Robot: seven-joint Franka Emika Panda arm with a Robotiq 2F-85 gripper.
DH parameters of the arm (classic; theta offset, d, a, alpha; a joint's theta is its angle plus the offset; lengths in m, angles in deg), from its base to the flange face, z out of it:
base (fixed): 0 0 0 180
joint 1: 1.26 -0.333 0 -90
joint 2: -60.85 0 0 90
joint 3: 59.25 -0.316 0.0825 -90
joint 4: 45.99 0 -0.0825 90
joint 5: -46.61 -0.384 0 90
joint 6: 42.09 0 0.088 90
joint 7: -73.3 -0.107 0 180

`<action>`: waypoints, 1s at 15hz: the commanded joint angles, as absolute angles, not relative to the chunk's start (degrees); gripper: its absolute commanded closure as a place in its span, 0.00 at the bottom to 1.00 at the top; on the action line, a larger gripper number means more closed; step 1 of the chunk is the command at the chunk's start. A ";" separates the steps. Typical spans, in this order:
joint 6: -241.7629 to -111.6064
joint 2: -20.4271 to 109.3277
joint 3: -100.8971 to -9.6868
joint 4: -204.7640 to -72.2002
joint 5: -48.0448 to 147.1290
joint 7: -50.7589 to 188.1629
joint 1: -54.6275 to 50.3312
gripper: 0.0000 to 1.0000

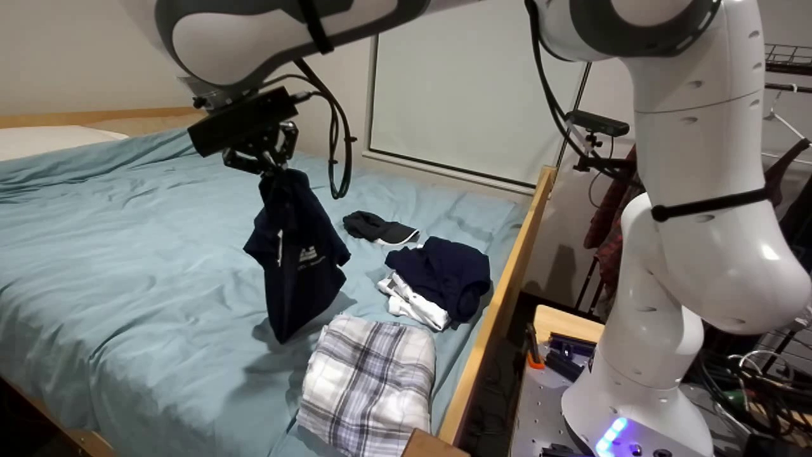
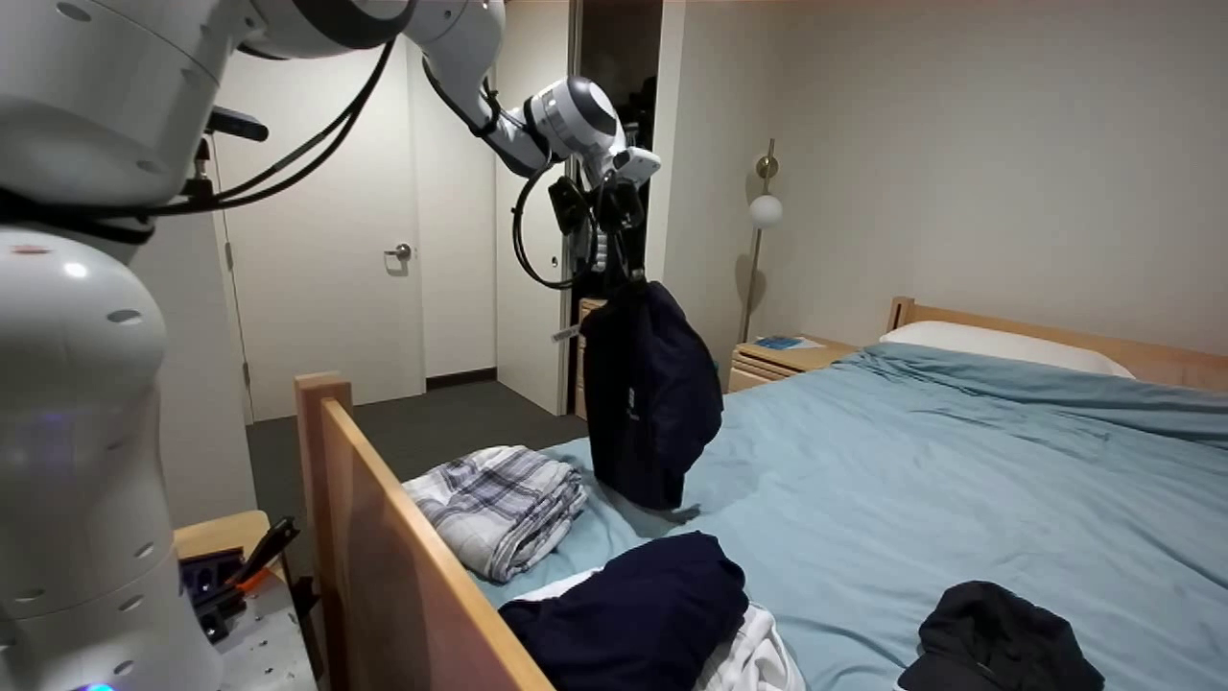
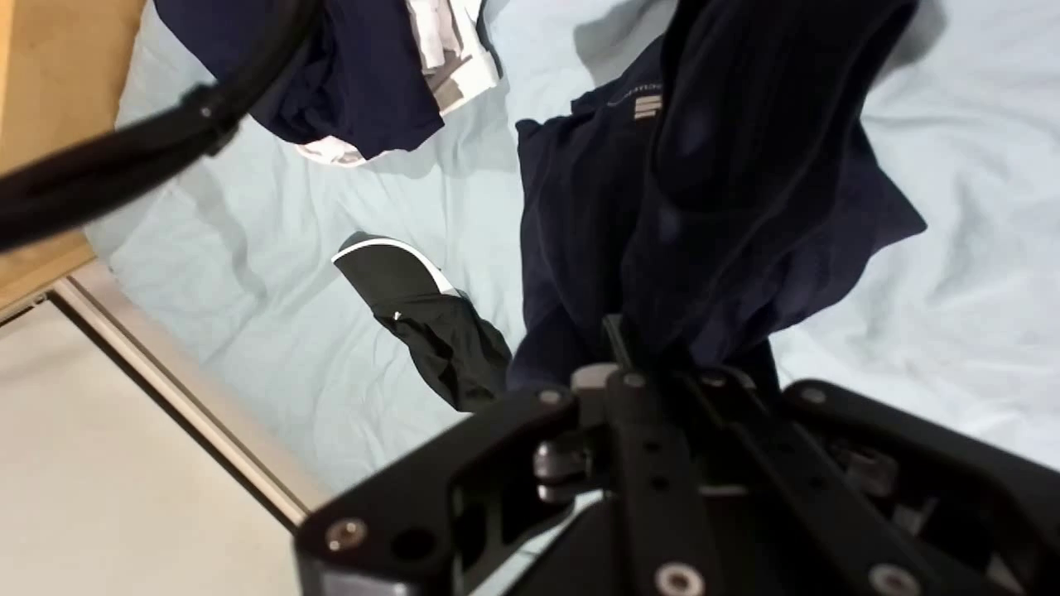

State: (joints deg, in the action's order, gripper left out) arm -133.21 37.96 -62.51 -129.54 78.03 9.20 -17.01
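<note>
My gripper [image 1: 274, 170] is shut on the top of a dark navy garment [image 1: 301, 260], which hangs down over the bed in both exterior views. A small pale print shows on its front, and a white tag sticks out at one side. In the wrist view the garment [image 3: 588, 223] spreads out beyond the fingers, and its bunched cloth hides most of the fingertips. Beside it on the bed lies a folded plaid cloth [image 1: 371, 381]. Another navy garment [image 1: 447, 273] rests on white clothing [image 1: 412, 308]. A dark cap [image 3: 414, 306] with a white-edged brim lies farther along.
A blue-green sheet [image 1: 158, 266] covers the bed. The wooden bed board [image 2: 413, 547] rises between the robot base and the clothes. Behind the bed stand a nightstand [image 2: 801, 357] and a lamp [image 2: 766, 211]. Cables loop near the wrist.
</note>
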 commanded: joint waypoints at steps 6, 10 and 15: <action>-129.08 37.04 -62.14 -128.72 73.14 11.99 -16.47 0.99; -127.74 35.27 -60.47 -126.78 74.36 9.96 -16.67 0.99; -128.05 39.05 -60.28 -129.30 75.41 8.74 -17.98 0.99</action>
State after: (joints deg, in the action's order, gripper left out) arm -129.68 36.33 -59.94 -128.75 75.02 9.60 -17.17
